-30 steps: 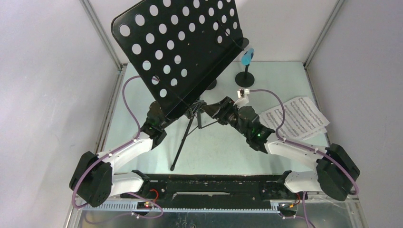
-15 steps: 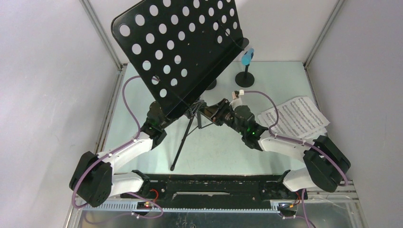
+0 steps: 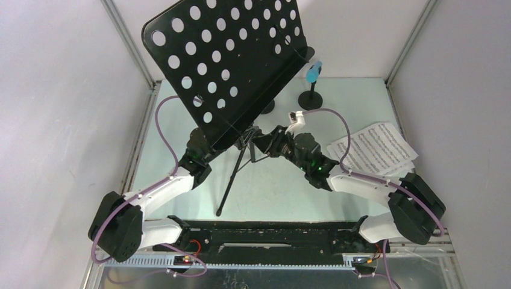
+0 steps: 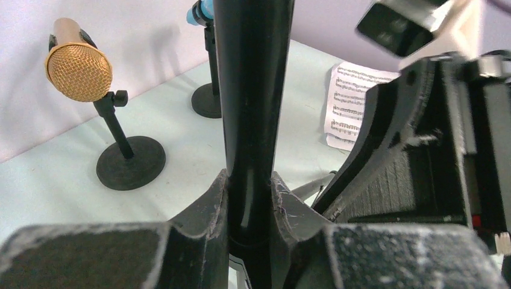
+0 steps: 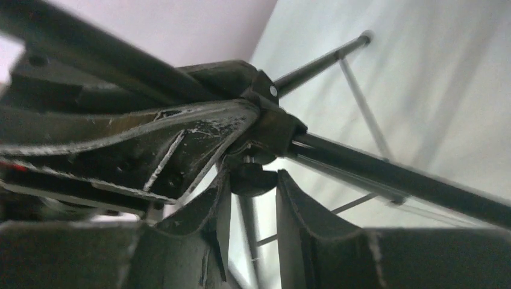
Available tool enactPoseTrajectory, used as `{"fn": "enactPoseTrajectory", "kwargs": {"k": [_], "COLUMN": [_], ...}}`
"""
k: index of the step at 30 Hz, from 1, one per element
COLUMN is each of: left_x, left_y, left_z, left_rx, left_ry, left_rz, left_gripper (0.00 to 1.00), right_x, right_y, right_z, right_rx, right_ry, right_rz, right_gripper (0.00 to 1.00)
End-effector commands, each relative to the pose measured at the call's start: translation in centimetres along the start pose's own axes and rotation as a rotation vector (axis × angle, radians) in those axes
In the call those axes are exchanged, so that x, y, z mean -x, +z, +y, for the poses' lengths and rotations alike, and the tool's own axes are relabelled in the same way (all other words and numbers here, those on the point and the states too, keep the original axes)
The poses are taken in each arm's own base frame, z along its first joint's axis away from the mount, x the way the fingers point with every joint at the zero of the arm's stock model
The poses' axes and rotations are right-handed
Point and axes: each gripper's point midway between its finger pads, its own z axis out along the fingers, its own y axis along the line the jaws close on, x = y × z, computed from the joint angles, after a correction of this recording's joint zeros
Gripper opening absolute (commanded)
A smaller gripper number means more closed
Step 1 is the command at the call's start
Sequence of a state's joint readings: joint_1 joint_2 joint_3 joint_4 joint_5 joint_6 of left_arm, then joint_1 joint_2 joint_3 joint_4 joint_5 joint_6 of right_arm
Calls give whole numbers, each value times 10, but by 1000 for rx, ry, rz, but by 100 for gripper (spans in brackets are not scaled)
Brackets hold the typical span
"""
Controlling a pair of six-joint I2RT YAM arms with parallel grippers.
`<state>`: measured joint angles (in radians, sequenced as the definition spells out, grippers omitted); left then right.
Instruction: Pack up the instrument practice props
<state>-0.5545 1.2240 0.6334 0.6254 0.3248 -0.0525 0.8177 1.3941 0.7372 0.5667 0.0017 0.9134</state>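
The black music rack stands at mid-table, its perforated desk (image 3: 229, 60) tilted over both arms. My left gripper (image 4: 250, 198) is shut on the rack's upright pole (image 4: 250, 108). My right gripper (image 5: 253, 188) reaches in from the right, its fingertips (image 5: 220, 198) pressed on either side of the small black knob (image 5: 253, 176) at the tripod hub. White sheet-music pages (image 3: 373, 150) lie at the right. The tan microphone (image 4: 78, 66) and the light-blue microphone (image 3: 313, 72) sit in round-based black holders (image 4: 131, 162) at the back.
A tripod leg (image 3: 232, 180) slants toward the near edge between the arms. White walls with metal posts (image 3: 129, 42) close in the table on three sides. The right arm's cable (image 3: 337, 120) loops above the pages.
My right gripper has moved left to the tripod hub and narrowed its jaws onto the knob. The left gripper and the rack have stayed put.
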Motion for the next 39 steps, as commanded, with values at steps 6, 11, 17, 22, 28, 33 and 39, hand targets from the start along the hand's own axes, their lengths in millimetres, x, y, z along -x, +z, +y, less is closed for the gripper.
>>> {"fn": "enactPoseTrajectory", "kwargs": {"k": [6,11,17,22,28,33,39], "left_x": [-103,-104,-105,-105,-96,-61,-13], "left_y": [-22,-22,-22,-22,-22,-27,-34], "left_z": [-32,-31,-30,-26,-13,-8,-7], "left_rx": [-95,-90,-84,-56,40,89,113], "left_ry": [-141,-138,-138,-146,-169,-167,-166], "left_rz": [361,363,365,359,324,227,124], "left_gripper": [1,1,1,3,17,29,73], "right_x": [-24,-33,-29,-18,-1,-14,-10], "right_y": [-9,-9,-6,-15,-50,-80,-98], "right_z": [16,-4,-11,15,46,20,-14], "right_rx": [38,-113,-248,-227,-76,84,108], "right_ry": [-1332,-1863,-2049,-1923,-1532,-1299,-1203], "right_rz": [55,110,94,-7,-105,3,67], "right_gripper": [12,14,23,52,69,70,70]}}
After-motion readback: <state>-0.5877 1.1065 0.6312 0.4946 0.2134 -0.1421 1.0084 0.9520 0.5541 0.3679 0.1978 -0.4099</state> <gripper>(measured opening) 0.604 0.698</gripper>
